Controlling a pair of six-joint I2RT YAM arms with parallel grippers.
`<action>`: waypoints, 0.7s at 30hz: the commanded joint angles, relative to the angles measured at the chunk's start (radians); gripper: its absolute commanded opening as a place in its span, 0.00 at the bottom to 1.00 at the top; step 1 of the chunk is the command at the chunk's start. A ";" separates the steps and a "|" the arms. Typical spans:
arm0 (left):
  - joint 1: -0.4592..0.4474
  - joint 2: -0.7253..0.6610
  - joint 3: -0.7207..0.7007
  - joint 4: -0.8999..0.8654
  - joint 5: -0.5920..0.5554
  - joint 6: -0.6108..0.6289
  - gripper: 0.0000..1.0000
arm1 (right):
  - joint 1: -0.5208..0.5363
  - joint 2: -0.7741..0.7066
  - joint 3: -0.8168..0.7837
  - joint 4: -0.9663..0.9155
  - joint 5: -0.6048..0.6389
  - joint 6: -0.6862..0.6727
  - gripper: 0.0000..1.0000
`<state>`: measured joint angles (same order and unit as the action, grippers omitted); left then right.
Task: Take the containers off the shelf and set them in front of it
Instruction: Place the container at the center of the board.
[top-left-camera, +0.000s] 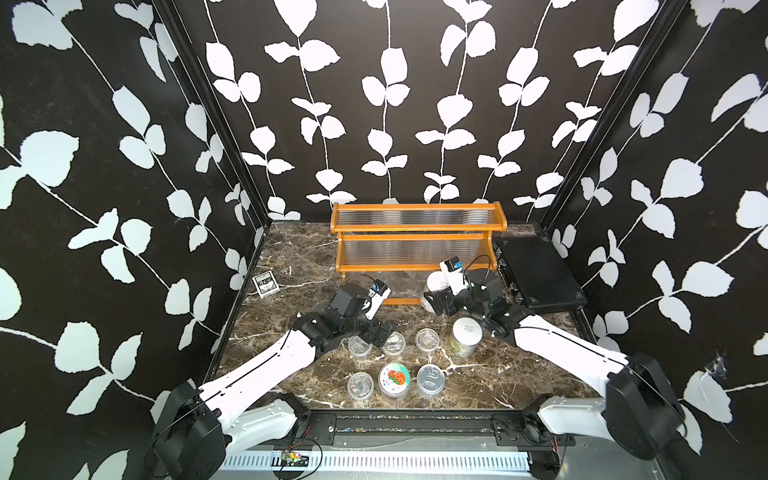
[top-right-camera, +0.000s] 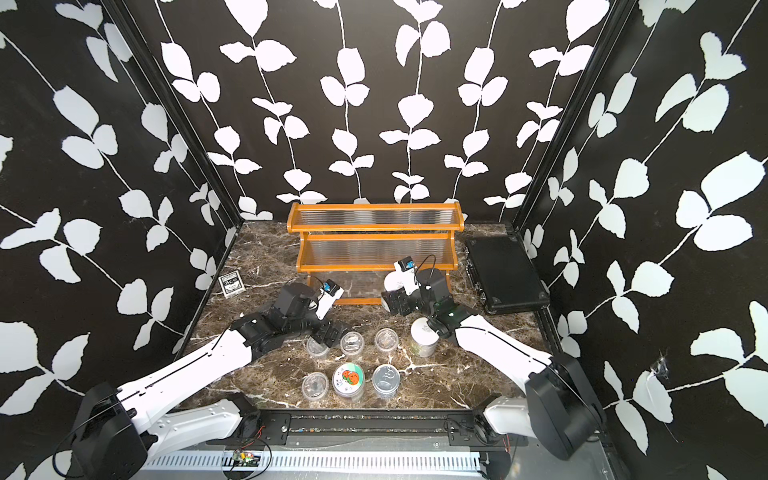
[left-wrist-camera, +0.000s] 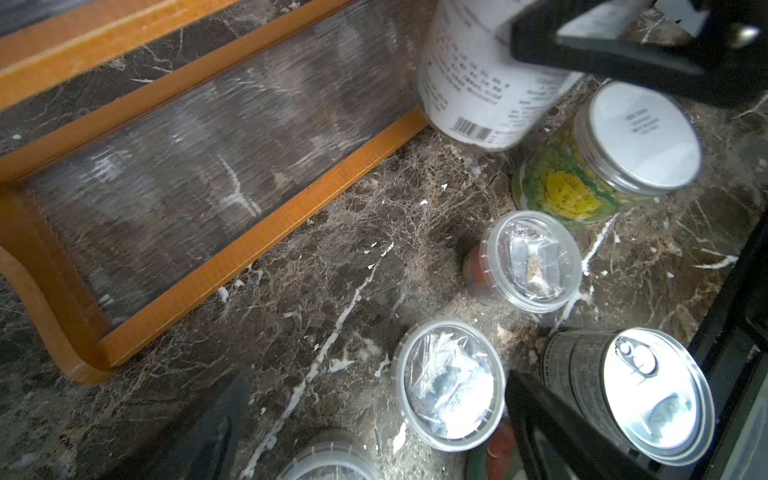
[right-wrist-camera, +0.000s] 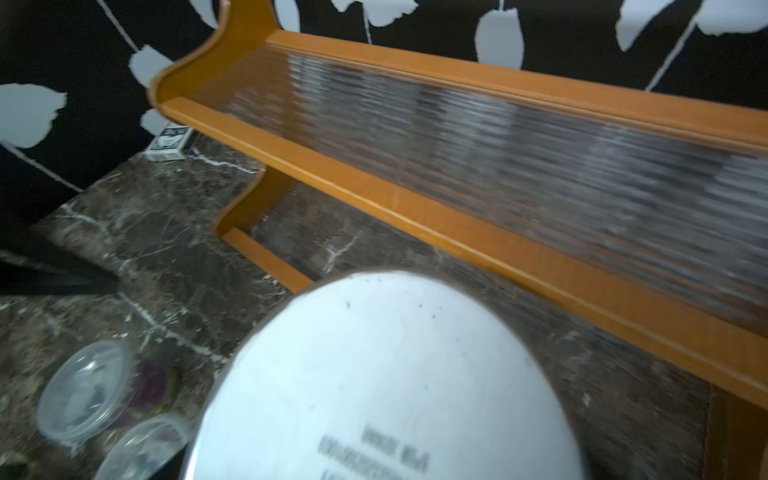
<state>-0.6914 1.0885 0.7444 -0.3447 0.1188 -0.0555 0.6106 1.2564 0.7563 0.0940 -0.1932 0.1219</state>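
Observation:
The orange-brown shelf (top-left-camera: 417, 227) stands at the back, and its ribbed tiers (right-wrist-camera: 498, 141) show nothing on them. My right gripper (top-left-camera: 434, 296) is shut on a white-lidded jar (top-left-camera: 435, 282) (left-wrist-camera: 473, 83) (right-wrist-camera: 386, 382), held tilted by the right end of the lowest tier's front rail (left-wrist-camera: 257, 257). On the marble in front stand a green-and-yellow jar (top-left-camera: 466, 336) (left-wrist-camera: 582, 183), several clear lidded cups (top-left-camera: 427, 338) (left-wrist-camera: 528, 262), a jar with a pumpkin lid (top-left-camera: 394, 378) and a pull-tab tin can (top-left-camera: 430, 378) (left-wrist-camera: 648, 395). My left gripper (top-left-camera: 380, 334) (left-wrist-camera: 374, 436) hangs open over two of the cups (left-wrist-camera: 451, 384).
A flat black case (top-left-camera: 536, 274) lies right of the shelf, close to my right arm. A small black-and-white card box (top-left-camera: 266, 286) (right-wrist-camera: 168, 143) sits on the marble at the left of the shelf. Leaf-patterned walls close in three sides.

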 joint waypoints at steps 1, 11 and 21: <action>0.022 -0.043 0.025 -0.046 -0.023 0.029 0.99 | 0.043 -0.075 0.037 -0.106 -0.072 -0.071 0.68; 0.045 -0.057 0.069 -0.085 -0.024 0.050 0.99 | 0.237 -0.411 -0.039 -0.430 0.122 -0.056 0.68; 0.049 -0.018 0.106 -0.059 0.043 0.047 0.99 | 0.514 -0.604 -0.042 -0.730 0.383 0.160 0.68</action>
<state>-0.6487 1.0748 0.8207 -0.4141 0.1162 -0.0143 1.0630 0.6746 0.7242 -0.5468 0.0643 0.1993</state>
